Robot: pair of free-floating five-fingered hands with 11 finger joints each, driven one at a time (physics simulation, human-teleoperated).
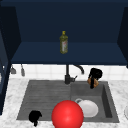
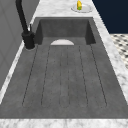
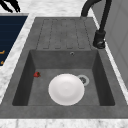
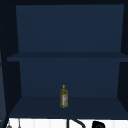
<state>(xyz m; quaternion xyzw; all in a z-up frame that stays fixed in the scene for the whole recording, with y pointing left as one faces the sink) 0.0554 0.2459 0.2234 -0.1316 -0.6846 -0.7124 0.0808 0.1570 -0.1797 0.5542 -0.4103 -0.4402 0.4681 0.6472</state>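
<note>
Holding a small brown thing (image 1: 90, 81) above the sink's (image 1: 110, 110) back right corner, right hand (image 1: 95, 74), fingers curled round it, its lower edge poking out below them. Left hand (image 1: 35, 117) at the sink's front left, fingers curled, holding nothing. Nearby: white plate (image 1: 88, 108), red ball (image 1: 67, 114), tap (image 1: 67, 75). Bottle (image 1: 63, 42) on the shelf (image 1: 37, 57) above.

- A dark grey stone sink (image 1: 37, 100) with a ribbed draining board sits in a white marbled worktop (image 2: 117, 67).
- A black curved tap (image 1: 68, 75) rises at the sink's back edge, before a pale tiled wall (image 1: 50, 71).
- Above hangs an open navy wall cabinet (image 4: 67, 37) with two shelves.
- Checkered floor (image 2: 121, 43) shows beside the worktop.
</note>
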